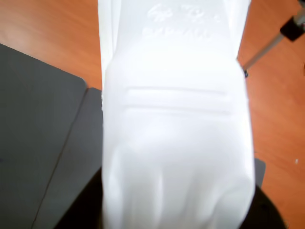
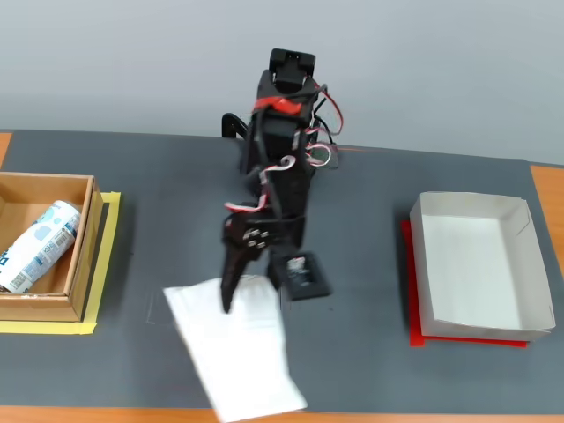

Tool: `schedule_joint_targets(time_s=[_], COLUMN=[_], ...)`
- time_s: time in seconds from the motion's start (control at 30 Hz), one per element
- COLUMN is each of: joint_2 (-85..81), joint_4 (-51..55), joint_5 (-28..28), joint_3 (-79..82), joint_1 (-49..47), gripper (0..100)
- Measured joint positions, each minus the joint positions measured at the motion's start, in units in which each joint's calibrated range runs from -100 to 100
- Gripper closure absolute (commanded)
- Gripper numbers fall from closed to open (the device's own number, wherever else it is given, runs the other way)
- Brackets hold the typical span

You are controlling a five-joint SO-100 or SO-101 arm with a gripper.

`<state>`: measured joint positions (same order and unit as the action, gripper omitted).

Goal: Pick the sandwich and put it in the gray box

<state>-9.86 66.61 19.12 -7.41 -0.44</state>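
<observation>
The sandwich (image 2: 238, 352) is a white plastic wedge pack held aslant above the dark mat, its lower end blurred near the front edge. My gripper (image 2: 256, 298) is at its upper end, with a black finger (image 2: 229, 286) on the pack's left side and the jaws closed on it. In the wrist view the sandwich (image 1: 176, 133) fills the middle of the frame, very close, with embossed lettering at its top. The gray box (image 2: 467, 201) stands apart at the right of the fixed view, with nothing in it.
A brown cardboard box (image 2: 84, 251) holding a white-and-blue can (image 2: 40, 242) stands at the left on yellow tape. A red sheet (image 2: 414, 339) lies under the gray box. A tripod leg (image 1: 267, 50) shows over the orange tabletop (image 1: 47, 33).
</observation>
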Motion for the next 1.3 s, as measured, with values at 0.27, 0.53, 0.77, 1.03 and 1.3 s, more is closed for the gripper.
schedule_joint_targets(time_s=[0.27,0.53,0.77,1.03,1.3], joint_2=[-8.0,-13.8,-15.6,-15.0,-9.6], joint_4=[3.7,7.4,8.4,8.4,8.4], joint_5=[0.0,0.0,-5.2,-14.4,-24.8], joint_3=[0.0,0.0,0.0,0.0,0.0], joint_1=[-10.5,-25.1,-36.3,-48.5,-54.5], gripper=[82,82,82,82,82])
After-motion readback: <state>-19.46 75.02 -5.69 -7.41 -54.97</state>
